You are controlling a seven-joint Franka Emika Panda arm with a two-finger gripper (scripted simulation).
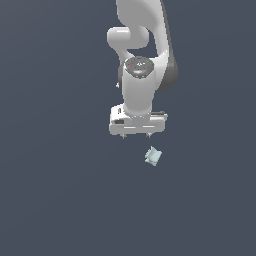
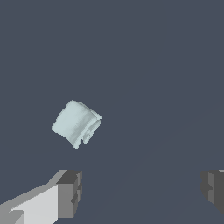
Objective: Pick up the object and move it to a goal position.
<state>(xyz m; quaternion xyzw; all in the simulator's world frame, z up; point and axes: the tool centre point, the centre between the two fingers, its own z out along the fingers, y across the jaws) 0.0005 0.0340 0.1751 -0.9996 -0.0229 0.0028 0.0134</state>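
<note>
Though near the object [image 1: 153,156], the gripper [image 1: 136,135] wide open, empty, its fingers [image 2: 70,192] clear of it.

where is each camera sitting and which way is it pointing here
Exterior view: off the arm, facing the white arm's front and angled down on the dark floor; shows the arm, the gripper and the object lying apart from it.
Wrist view: on the wrist, looking past the two spread fingers at the object.
Shared: the object, the gripper and the floor.
</note>
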